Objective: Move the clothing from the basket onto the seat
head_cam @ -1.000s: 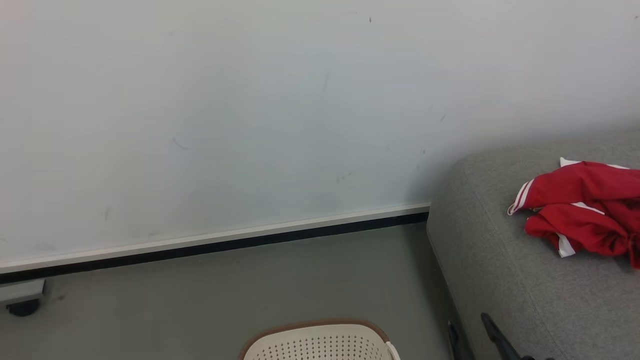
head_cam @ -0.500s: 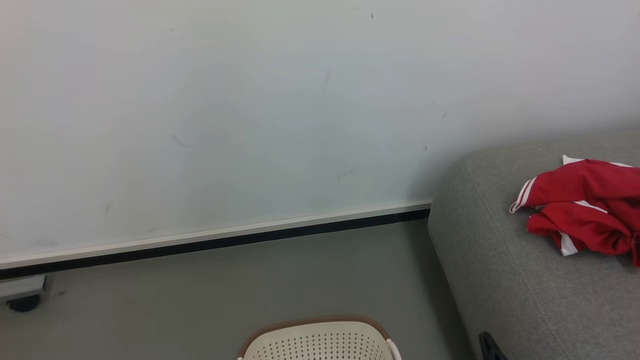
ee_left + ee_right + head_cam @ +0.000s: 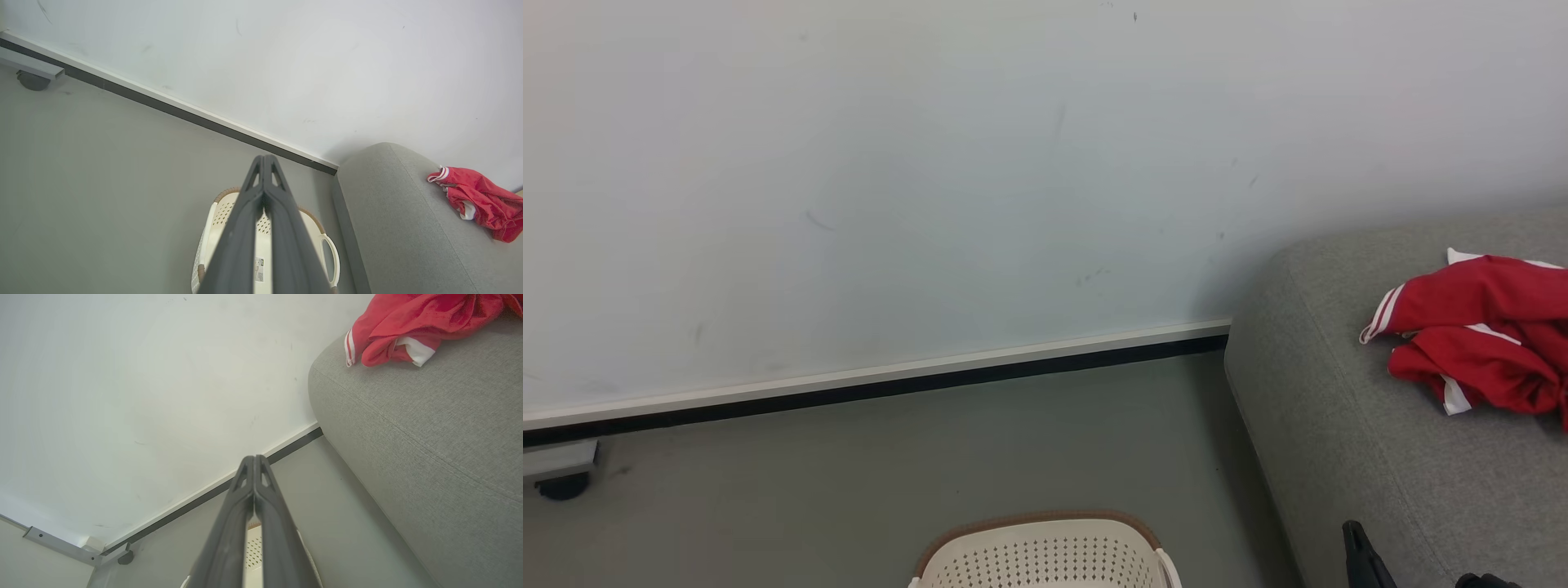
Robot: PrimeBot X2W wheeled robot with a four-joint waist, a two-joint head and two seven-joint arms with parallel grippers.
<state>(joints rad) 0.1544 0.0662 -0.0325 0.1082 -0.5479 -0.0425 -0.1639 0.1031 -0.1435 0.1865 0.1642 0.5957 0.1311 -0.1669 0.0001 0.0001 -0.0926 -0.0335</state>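
Red clothing (image 3: 1478,335) with white stripes lies crumpled on the grey seat (image 3: 1339,425) at the right. It also shows in the left wrist view as clothing (image 3: 482,202) on the seat (image 3: 392,228), and in the right wrist view as clothing (image 3: 408,322) on the seat (image 3: 429,428). The cream basket (image 3: 1041,555) with its brown rim stands on the floor beside the seat. My left gripper (image 3: 264,157) is shut and empty above the basket (image 3: 327,245), whose inside its fingers mostly hide. My right gripper (image 3: 254,458) is shut and empty; its dark finger (image 3: 1360,555) shows by the seat's front.
A white wall with a pale skirting (image 3: 890,380) and dark strip runs behind the grey floor (image 3: 849,490). A black caster (image 3: 560,486) under a grey metal frame sits at the far left by the wall.
The right gripper's two fingers, apart at the bottom edge a second ago, have come together and sit further right. The head view has shifted slightly; clothing, seat and basket stay put.
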